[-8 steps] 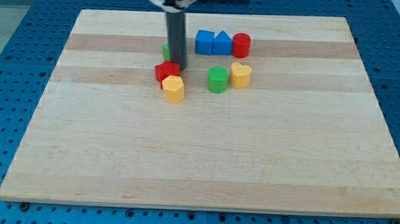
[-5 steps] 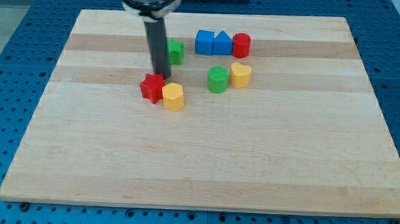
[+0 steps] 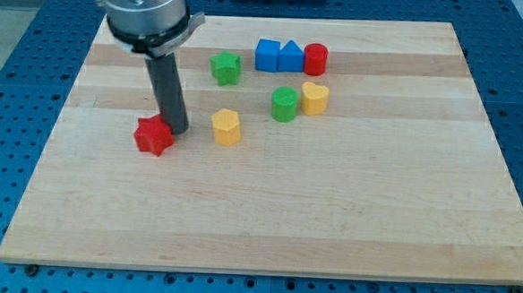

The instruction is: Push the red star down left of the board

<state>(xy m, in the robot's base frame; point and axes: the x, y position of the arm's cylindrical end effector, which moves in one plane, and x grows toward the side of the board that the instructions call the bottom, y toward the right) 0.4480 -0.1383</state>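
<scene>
The red star (image 3: pixel 153 135) has been pushed toward 8 o'clock, away from the yellow block (image 3: pixel 227 126); my tip (image 3: pixel 176 129) touches it. No pincer is seen.

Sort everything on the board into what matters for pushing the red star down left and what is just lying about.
Belongs to the job:
red star
my tip, against the star's upper right side
board

Just lying about:
yellow block
green star
green cylinder
yellow heart-like block
blue cube
blue triangle block
red cylinder
</scene>
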